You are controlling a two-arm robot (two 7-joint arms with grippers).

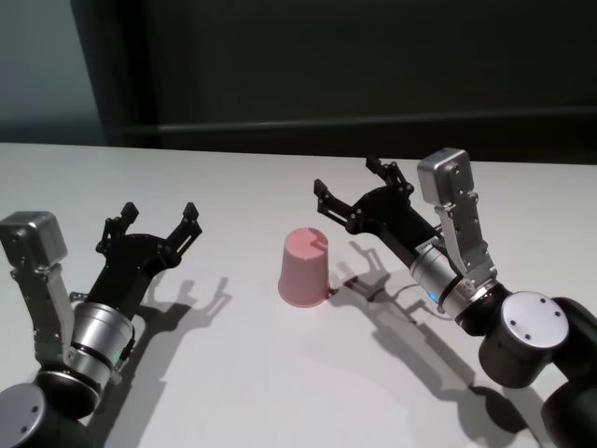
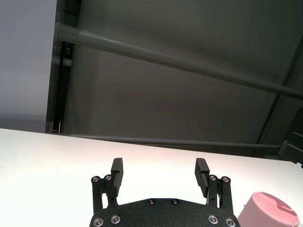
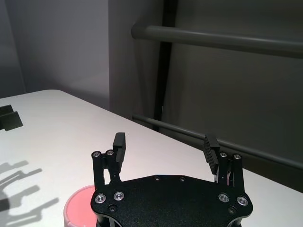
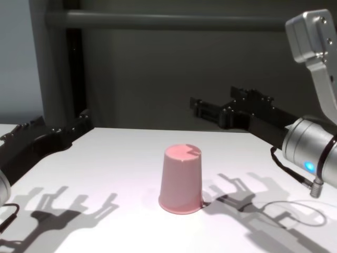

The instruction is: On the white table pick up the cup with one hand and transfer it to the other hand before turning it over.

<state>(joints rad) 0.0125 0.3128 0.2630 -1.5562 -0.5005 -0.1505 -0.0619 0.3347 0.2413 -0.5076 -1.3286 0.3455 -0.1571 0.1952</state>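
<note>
The salmon-pink cup (image 1: 305,268) stands upside down, wide rim down, in the middle of the white table (image 1: 252,187). It also shows in the chest view (image 4: 181,179), the left wrist view (image 2: 270,213) and the right wrist view (image 3: 78,208). My left gripper (image 1: 159,220) is open and empty, hovering low to the left of the cup, apart from it. My right gripper (image 1: 353,182) is open and empty, just right of and behind the cup, slightly above it. Both sets of fingers show wide apart in the wrist views, left (image 2: 160,166) and right (image 3: 165,142).
A dark wall with a horizontal grey rail (image 4: 174,20) runs behind the table's far edge. Both forearms cast shadows on the tabletop (image 4: 247,192). The table surface around the cup holds nothing else.
</note>
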